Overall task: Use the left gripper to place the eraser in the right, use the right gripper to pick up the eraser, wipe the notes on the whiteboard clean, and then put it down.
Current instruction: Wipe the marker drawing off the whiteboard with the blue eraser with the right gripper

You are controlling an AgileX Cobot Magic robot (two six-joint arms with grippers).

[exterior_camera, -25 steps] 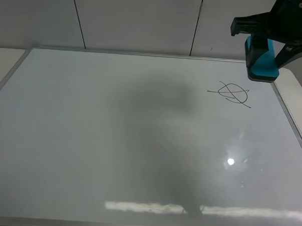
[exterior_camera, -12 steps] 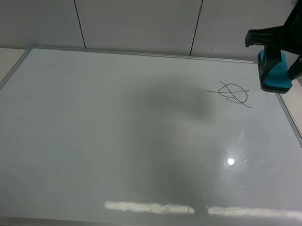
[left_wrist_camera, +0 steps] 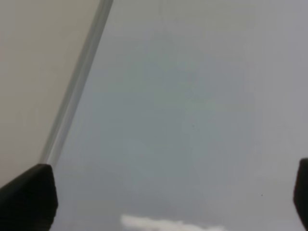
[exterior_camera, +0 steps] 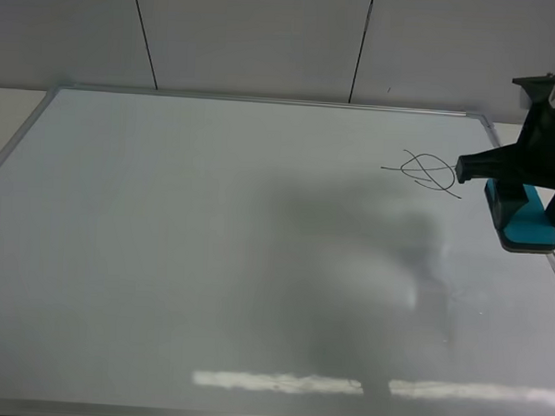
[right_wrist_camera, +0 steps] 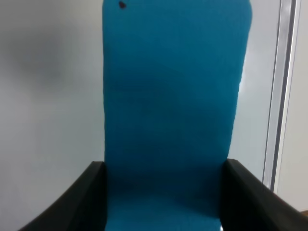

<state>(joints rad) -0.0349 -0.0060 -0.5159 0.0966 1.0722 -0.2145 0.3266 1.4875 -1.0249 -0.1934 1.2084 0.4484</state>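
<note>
Right gripper was seen clamped on the eraser | eraser was held at the whiteboard's right edge, long axis pointing away from the jaws | notes were found just left, slightly farther | left gripper was seen spread wide, empty.

High exterior mount: looks down and forward across whole whiteboard, panelled wall beyond far edge; widest, most distant view.
Left wrist: sits close over board, faces down onto bare surface and silver frame, left fingers just in shot.
Right wrist: very close, faces along eraser between right fingers, frame alongside.
Shared with high view: eraser, right-side frame, board surface.
</note>
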